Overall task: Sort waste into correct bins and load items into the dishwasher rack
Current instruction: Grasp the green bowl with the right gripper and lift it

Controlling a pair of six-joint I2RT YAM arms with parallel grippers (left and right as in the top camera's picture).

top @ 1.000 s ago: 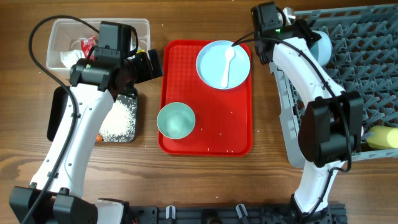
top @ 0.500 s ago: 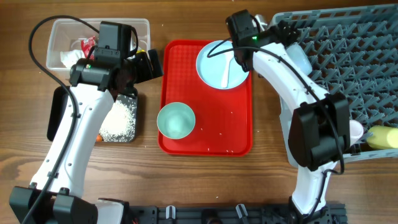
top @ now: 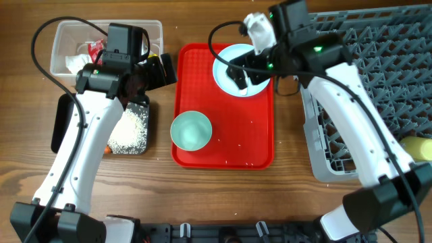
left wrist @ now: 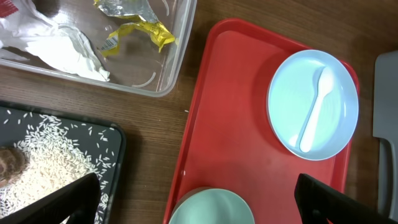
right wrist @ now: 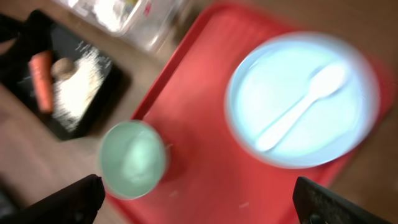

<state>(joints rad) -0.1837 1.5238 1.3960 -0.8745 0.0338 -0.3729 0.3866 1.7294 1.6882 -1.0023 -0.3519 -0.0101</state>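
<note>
Black fingers of the right gripper (right wrist: pixel 202 202) stand wide apart and empty above the red serving tray (right wrist: pixel 205 112). Just ahead of them, the white spoon (right wrist: pixel 305 102) lies on the light blue plate (right wrist: pixel 273 81) in the tray's far right corner. The left gripper (left wrist: pixel 199 202), also spread and empty, hangs beside the tray's left edge, near the light green bowl (left wrist: pixel 208 211).

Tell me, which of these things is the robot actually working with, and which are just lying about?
Part of the job: plate, spoon, bowl, yellow cup, dishwasher rack, napkin, wrapper, rice, carrot, clear tub, black tray.
Just lying about: red serving tray, wooden table.
</note>
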